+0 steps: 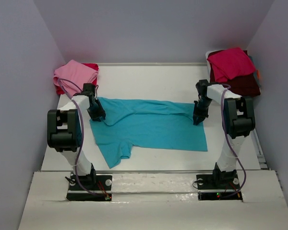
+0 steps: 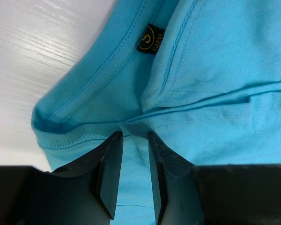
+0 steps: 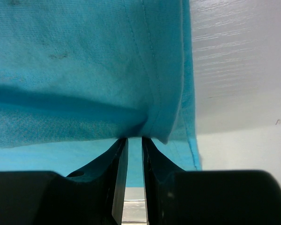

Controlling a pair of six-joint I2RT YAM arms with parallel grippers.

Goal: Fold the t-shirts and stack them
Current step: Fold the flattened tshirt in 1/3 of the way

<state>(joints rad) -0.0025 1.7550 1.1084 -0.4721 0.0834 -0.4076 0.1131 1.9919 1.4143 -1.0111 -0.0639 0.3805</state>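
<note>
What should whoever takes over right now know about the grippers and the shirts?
Left gripper: jaws narrow at a fold beside the collar of the turquoise t-shirt; grip uncertain.
Right gripper: shut on that shirt's hem, cloth lifted.
The turquoise t-shirt lies spread on the table, far edge rolled over. Pink t-shirt on red t-shirt, back left; crimson t-shirt on dark maroon t-shirt, back right.
Done: no fold finished.
Left: fold it, stack it.

You've got plain pale lavender walls (image 1: 153, 28) boxing in three sides, a white wood-grain counter (image 1: 149, 81), and soft even light.
</note>
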